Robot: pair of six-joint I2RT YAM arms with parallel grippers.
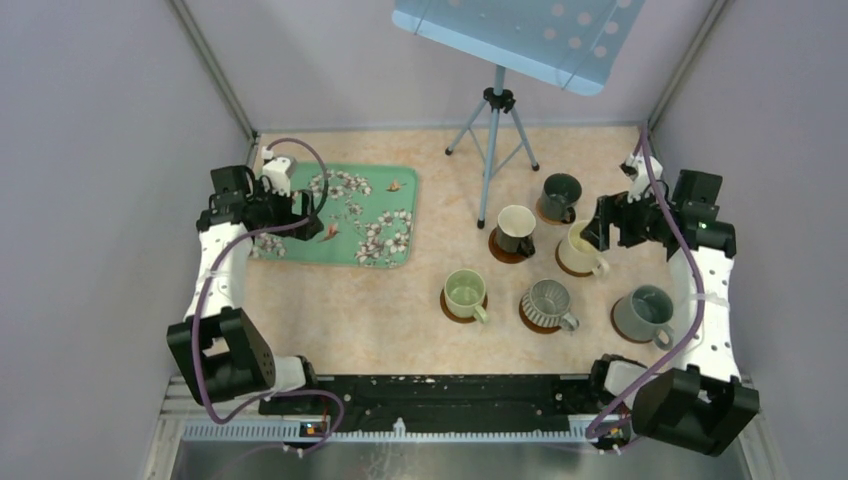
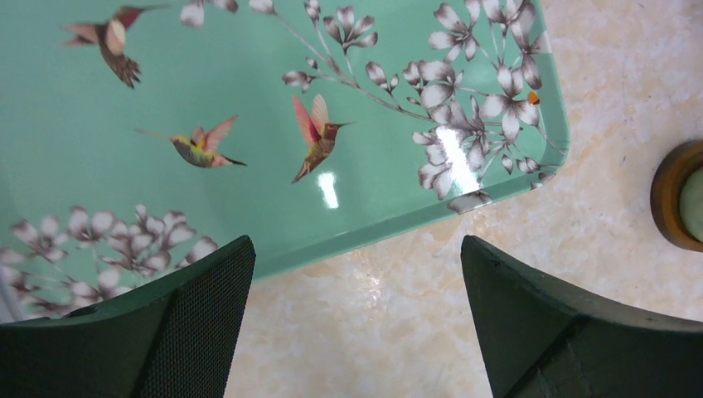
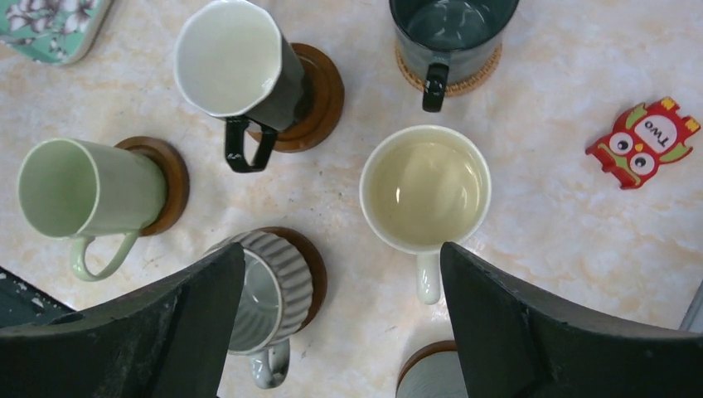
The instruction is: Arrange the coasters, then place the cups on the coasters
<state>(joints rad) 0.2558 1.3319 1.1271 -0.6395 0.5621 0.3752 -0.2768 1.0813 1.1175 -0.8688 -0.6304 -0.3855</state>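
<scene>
right hand (image 3: 338, 264) wide and empty over the cream cup (image 3: 424, 189), left hand (image 2: 356, 249) wide over the tray (image 2: 75, 191), upper left of the top view; cups (image 1: 465, 291) stand on coasters (image 3: 322, 83) mid-right, rigid, glazed, likely slick and breakable, best pinched across the rim or handle.

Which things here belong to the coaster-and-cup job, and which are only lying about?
Job: pale green mug, ribbed grey mug, grey-blue mug, cream mug, black mug, dark green mug; brown coasters.
Lying about: floral tray, red owl tag, tripod.
</scene>
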